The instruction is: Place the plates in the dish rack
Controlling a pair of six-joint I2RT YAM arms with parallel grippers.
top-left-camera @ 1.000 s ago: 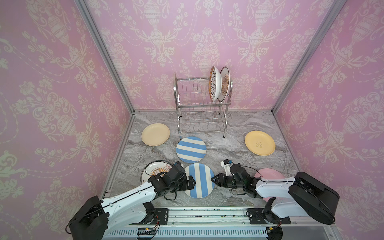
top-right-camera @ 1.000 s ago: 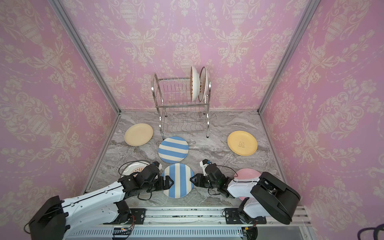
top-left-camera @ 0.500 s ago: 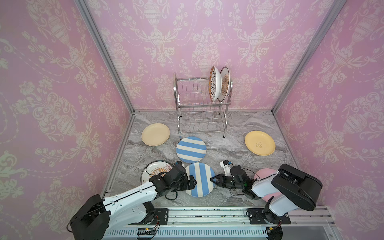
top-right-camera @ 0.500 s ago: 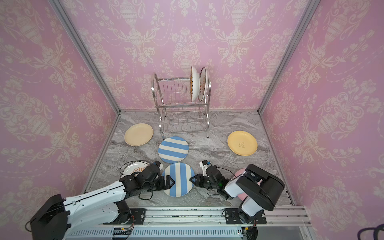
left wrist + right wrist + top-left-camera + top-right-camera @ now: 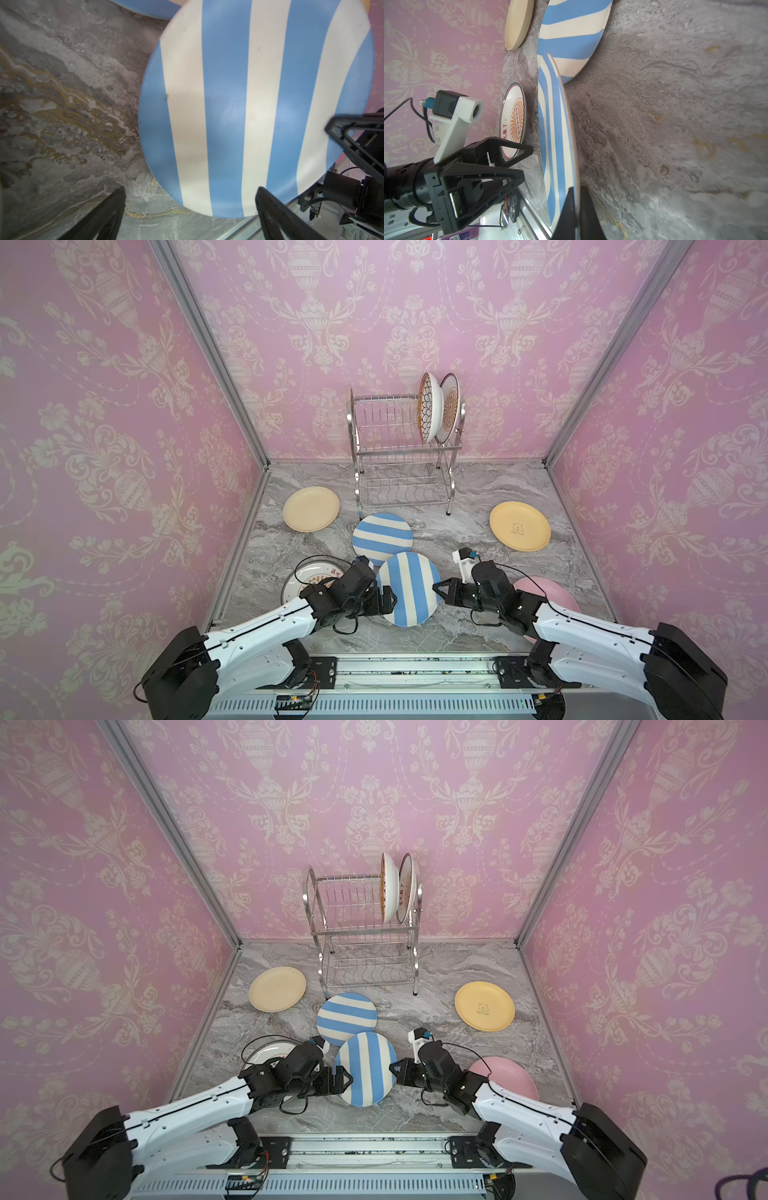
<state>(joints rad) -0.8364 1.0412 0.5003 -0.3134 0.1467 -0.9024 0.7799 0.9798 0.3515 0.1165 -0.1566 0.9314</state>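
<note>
A blue-white striped plate (image 5: 409,589) (image 5: 365,1069) sits near the front middle, tilted, its far rim over a second striped plate (image 5: 382,537). My right gripper (image 5: 438,591) (image 5: 576,199) is shut on the near plate's right rim (image 5: 556,135). My left gripper (image 5: 388,601) (image 5: 191,190) stands open at that plate's left rim (image 5: 249,104), holding nothing. The dish rack (image 5: 399,456) stands at the back with a petal-patterned plate (image 5: 428,406) and a sunburst plate (image 5: 451,406) upright in its top tier.
Flat on the marble table lie a cream plate (image 5: 311,509) at the left, a yellow plate (image 5: 519,526) at the right, a pink plate (image 5: 540,593) partly under my right arm, and a sunburst plate (image 5: 307,578) partly under my left arm. Pink walls enclose three sides.
My right gripper has slid onto the striped plate's right rim and closed on it. The left gripper and the other plates have stayed where they were.
</note>
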